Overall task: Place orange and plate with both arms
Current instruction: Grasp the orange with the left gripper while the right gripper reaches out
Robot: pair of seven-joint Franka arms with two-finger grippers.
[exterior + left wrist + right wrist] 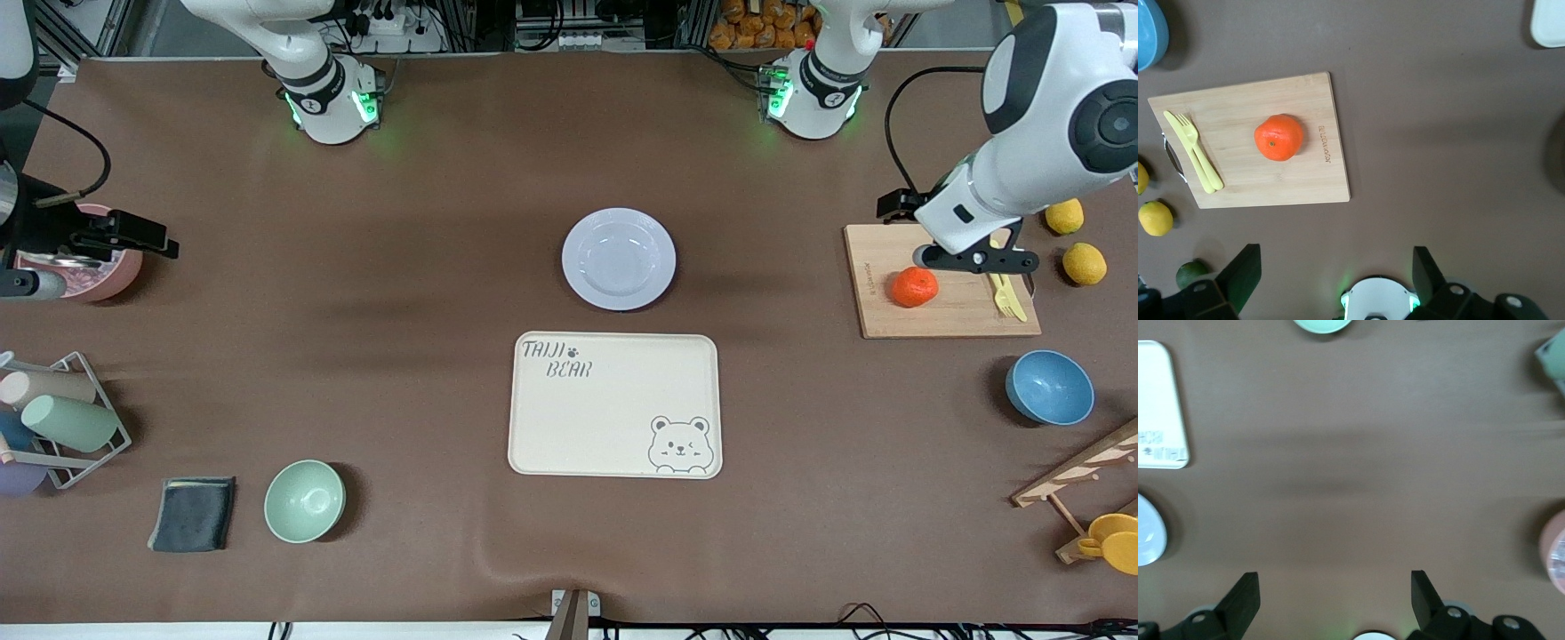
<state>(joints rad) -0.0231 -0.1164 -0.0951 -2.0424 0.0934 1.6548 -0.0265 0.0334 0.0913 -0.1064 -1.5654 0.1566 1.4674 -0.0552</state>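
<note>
Tablecloth (pixel 427 267), brown, lightly creased.

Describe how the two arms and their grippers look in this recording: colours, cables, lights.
Both arms are glossy white with black joint bands, on rounded white bases lit green. The left arm carries a black cable looping to its wrist; its left gripper has black angular fingers. The right arm looks the same; the right gripper is black too.

the small red-orange orange (pixel 915 286) sits alone on the wooden cutting board (pixel 942 316), open all round, with only the yellow plastic fork (pixel 1005 289) and knife lying on the board toward the left arm's end of the table. the left gripper (pixel 978 260) hangs over that board with its fingers spread wide. bare brown table surrounds the round pale plate (pixel 619 259); the cream rectangular bear tray (pixel 614 404) lies just nearer the front camera.
</note>
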